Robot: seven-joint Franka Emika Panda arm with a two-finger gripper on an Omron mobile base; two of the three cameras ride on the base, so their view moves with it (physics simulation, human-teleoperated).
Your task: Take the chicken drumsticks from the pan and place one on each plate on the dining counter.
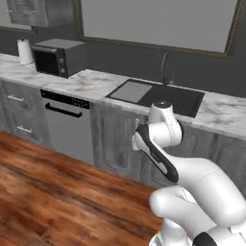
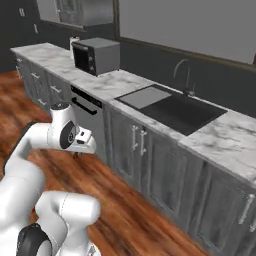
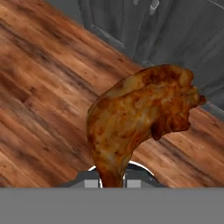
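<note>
A glossy reddish-brown chicken drumstick fills the middle of the hand view. My gripper is shut on its thin bone end, and the meaty end points away from the hand. It hangs in the air above the wooden floor, close to the grey lower cabinets. In the right base view the gripper points down in front of the dishwasher. The pan, the plates and the dining counter are out of view.
A marble counter runs along the wall with a black sink, a tap and a microwave. Below it are a dishwasher and grey cabinets. Open wooden floor lies on this side.
</note>
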